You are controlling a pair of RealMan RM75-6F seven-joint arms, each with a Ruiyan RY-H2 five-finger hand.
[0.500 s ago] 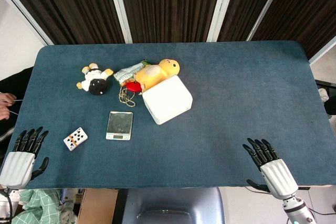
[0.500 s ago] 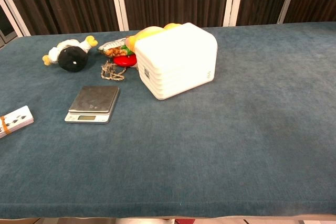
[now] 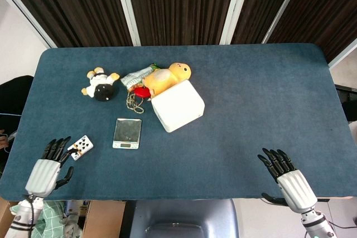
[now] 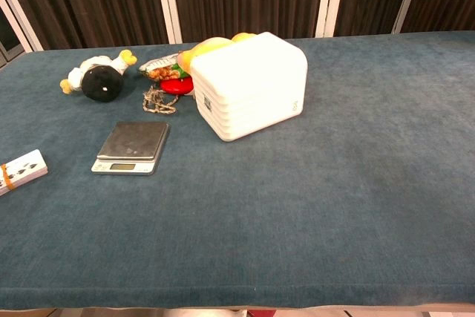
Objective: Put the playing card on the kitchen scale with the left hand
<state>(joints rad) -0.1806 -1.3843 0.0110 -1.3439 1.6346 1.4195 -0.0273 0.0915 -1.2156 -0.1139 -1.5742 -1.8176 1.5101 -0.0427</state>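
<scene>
The playing cards (image 3: 80, 147) lie as a small banded deck near the table's front left; the chest view shows the deck (image 4: 21, 170) at its left edge. The kitchen scale (image 3: 127, 133), a small steel-topped unit, sits to the deck's right and appears again as the scale (image 4: 133, 147) in the chest view. My left hand (image 3: 46, 168) hovers just left of and below the deck, fingers spread, holding nothing. My right hand (image 3: 289, 176) is open at the front right edge, far from both. Neither hand shows in the chest view.
A white box (image 3: 177, 105) stands right of the scale. Behind it lie a yellow plush (image 3: 167, 77), a red item (image 3: 141, 91), a snack packet (image 3: 135, 76) and a chain (image 3: 133, 102). A black-and-white plush (image 3: 101, 85) sits at the back left.
My left hand has moved right and slightly forward, from the table's left edge to just beside the deck. The right hand has barely moved.
</scene>
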